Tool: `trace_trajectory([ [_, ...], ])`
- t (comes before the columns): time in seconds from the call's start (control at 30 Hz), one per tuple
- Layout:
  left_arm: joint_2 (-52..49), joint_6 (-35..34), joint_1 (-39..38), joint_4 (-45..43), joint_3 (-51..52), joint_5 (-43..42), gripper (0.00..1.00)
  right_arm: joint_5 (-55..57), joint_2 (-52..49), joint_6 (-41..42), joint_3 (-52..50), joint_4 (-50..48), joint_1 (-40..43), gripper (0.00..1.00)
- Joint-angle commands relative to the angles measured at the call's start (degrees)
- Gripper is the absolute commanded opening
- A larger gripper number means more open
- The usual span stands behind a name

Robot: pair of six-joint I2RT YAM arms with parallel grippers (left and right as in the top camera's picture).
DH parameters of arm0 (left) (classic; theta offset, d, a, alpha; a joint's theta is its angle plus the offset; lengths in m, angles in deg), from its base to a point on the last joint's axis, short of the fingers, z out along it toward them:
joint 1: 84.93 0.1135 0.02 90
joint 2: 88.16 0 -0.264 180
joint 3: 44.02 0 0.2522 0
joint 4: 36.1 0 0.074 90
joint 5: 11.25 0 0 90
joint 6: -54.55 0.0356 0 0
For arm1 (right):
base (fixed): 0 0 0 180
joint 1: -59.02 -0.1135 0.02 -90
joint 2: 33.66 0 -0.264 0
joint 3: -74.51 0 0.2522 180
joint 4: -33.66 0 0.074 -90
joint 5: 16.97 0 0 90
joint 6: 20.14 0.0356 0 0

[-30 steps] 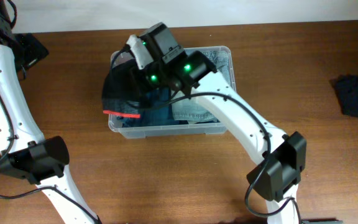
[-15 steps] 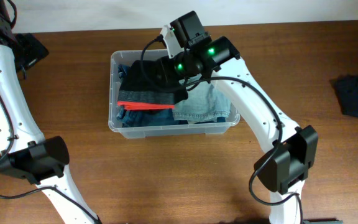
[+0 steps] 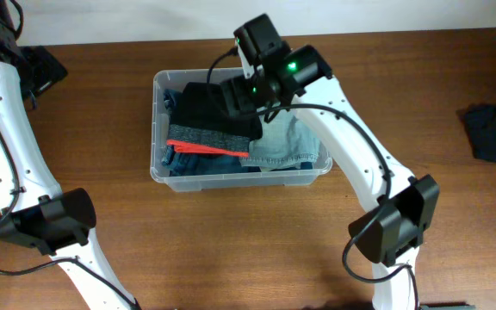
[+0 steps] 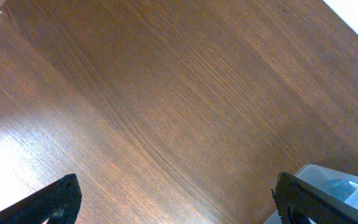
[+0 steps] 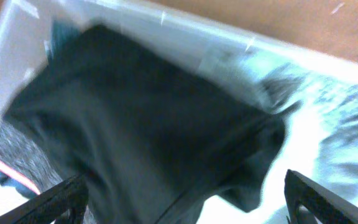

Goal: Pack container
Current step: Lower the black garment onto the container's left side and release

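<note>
Entry: I am hovering my right gripper (image 5: 185, 196), jaws spread empty, over the dark garment (image 3: 218, 116) (heaped on denim (image 3: 287, 142)) in the container (image 3: 239, 182) on the table (image 3: 231, 250); hazard: cloth snagging a finger, trailing out.

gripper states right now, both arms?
Left gripper: open, empty, over the table.
Right gripper: open, jaws wide above the black garment in the container, gripping nothing.

The left gripper (image 4: 179, 205) hangs by the far left corner of the table (image 4: 166, 93), fingers spread wide. The right arm (image 3: 353, 162) stretches toward the far edge, the right gripper (image 5: 194, 202) gaping, holding nothing.
</note>
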Motion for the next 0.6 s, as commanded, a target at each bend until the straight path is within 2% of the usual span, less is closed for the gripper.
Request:
trace_trajectory([
  [0.0,0.90,-0.31,-0.07,0.04,0.33,0.24,0.99,4.33,0.79,-0.46,2.84,-0.07,-0.20,0.91],
  [0.1,0.90,-0.31,-0.07,0.07,0.35,0.22,0.99,2.78,0.74,-0.46,2.12,-0.74,-0.22,0.82],
  [0.17,0.90,-0.31,-0.07,0.04,0.33,0.22,0.99,-0.55,0.50,-0.48,1.53,-2.29,-0.28,0.66],
  [0.23,0.90,-0.31,-0.07,0.07,0.33,0.24,0.99,-3.32,-0.37,-0.46,1.44,-4.00,-0.31,0.42],
  [0.27,0.92,-0.31,-0.07,0.04,0.33,0.24,0.99,-3.52,-0.90,-0.42,1.44,-4.44,-0.33,0.37],
  [0.47,0.90,-0.31,-0.07,0.04,0.33,0.24,0.99,-3.48,-6.54,-0.42,1.42,-4.72,-0.31,0.21],
  [0.57,0.90,-0.31,-0.07,0.04,0.33,0.22,0.99,-3.43,-10.49,0.11,1.42,-4.09,-0.31,0.18],
])
